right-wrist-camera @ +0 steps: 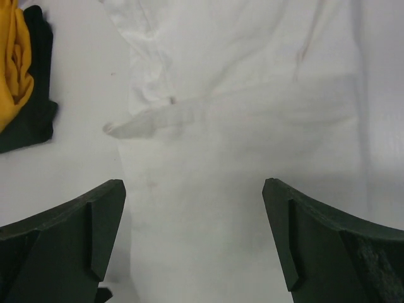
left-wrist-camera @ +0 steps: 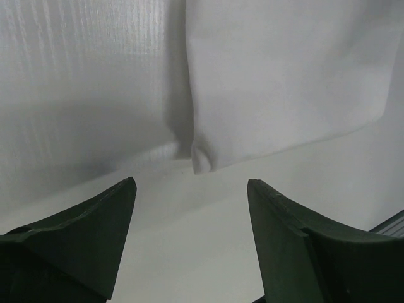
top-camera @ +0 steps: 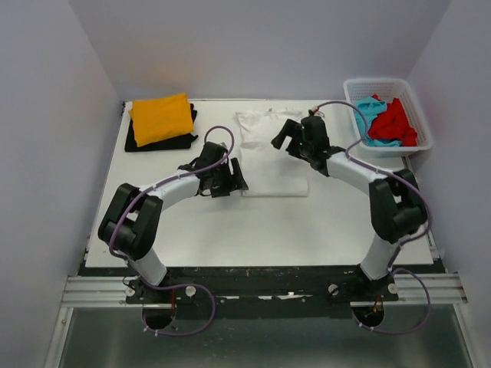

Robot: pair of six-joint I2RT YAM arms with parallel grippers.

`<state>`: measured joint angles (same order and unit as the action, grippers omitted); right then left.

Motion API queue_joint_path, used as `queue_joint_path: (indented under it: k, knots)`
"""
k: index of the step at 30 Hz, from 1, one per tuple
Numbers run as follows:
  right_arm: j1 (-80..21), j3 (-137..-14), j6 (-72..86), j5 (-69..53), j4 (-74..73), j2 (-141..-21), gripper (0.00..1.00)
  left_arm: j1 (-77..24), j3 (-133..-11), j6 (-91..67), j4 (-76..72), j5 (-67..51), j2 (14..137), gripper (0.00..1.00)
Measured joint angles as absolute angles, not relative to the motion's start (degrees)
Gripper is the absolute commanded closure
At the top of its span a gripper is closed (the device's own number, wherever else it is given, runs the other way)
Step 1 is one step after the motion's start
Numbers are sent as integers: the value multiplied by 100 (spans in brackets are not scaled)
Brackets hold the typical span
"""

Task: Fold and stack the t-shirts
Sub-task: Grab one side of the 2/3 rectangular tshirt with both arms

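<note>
Across the white desk (top-camera: 230, 230), the largest item you have to deal with is the white t-shirt (top-camera: 268, 172). It lies flat at the centre, toward the far side, and is already narrowed into a rough rectangle. At the far left corner the orange t-shirt (top-camera: 161, 119) sits folded on top of the black t-shirt (top-camera: 138, 144), which reads as your stack. At the far right the white lattice basket (top-camera: 376, 81) holds the red t-shirt (top-camera: 397, 124) and the turquoise t-shirt (top-camera: 367, 113), bunched together and unfolded.

Your left pincer (left-wrist-camera: 189, 186) sits low, just beside the white shirt's near left edge, with its fingers apart and nothing between them. Your right pincer (right-wrist-camera: 192, 189) hovers over the shirt's far half, also spread wide and empty.

Expect the cloth to be light and limp, and likely to slide on the smooth desk. It will not hold a shape, so lifting by one point would probably let it sag and spill the fold. Pinch through all the layers at an edge, with both pincers at matching spots.

On the left, the rolled corner (left-wrist-camera: 201, 159) where the folded edge ends gives you something to bite. Also on the left, a small flap (right-wrist-camera: 136, 123), perhaps a sleeve end, pokes out of the shirt's side and wants tucking in.
</note>
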<state>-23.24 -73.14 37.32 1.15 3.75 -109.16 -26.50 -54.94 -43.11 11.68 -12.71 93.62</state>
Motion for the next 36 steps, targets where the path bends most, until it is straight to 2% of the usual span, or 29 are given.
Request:
queue_joint_path:
  k: [6,9,14,17,25,28,36]
  knots:
    - [-2324,-5472,4165,974,364,-8676,0,-2764,-5634,-4447,1122,-1288,9749,46]
    - [-2324,-4897,4351,1396,285,-8051,0,-2803,-5719,-4501,1122,-1367,9937,54]
    - [-2324,-4466,4497,1868,-64,-7572,0,-2928,-5828,-4587,1149,-1426,10143,78]
    - [-2324,-4340,4547,1994,-266,-7430,0,-2974,-5924,-4637,1122,-1518,10313,100]
    - [-2324,-3986,4567,1820,-666,-7323,0,-2976,-6027,-4687,1234,-1503,10416,100]
    - [-2324,-3889,4617,1640,-751,-7426,4,-2978,-6025,-4681,1225,-1496,10416,100]
    - [-2324,-3776,4797,1317,-720,-8156,34,-2987,-5994,-4676,1175,-1472,10416,100]
